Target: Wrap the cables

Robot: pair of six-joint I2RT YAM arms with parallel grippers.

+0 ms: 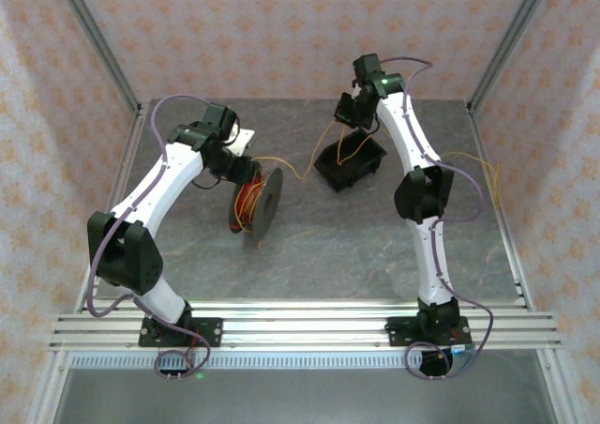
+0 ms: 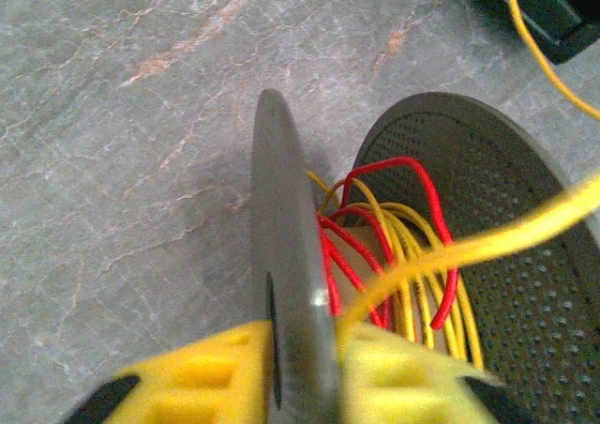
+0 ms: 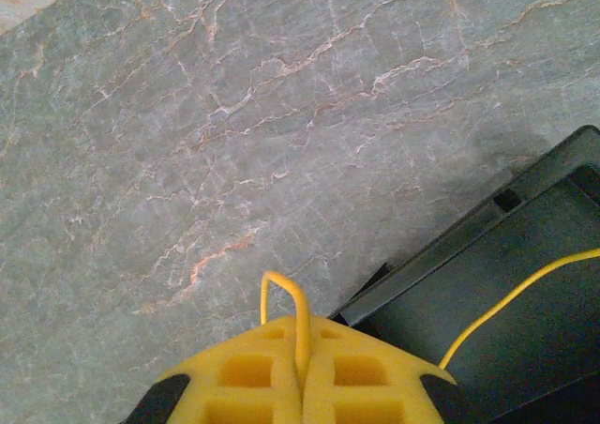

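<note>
Grey marbled table [image 1: 309, 255] is carrying the work. Nearest, the left gripper [image 2: 302, 354] is clamping the grey flange of a spool [image 2: 281, 236] standing on edge, where the red and yellow cables [image 2: 394, 269] are lying in loose turns. Farther back, the right gripper [image 3: 302, 344] is pinching a loop of yellow cable [image 3: 302, 321] tight between its fingers, beside a black box [image 3: 525, 330] that another yellow length is crossing.

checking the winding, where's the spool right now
In the top view the spool stands on edge left of the table centre, one flange pinched by the left end effector, the black tray to its right.
</note>
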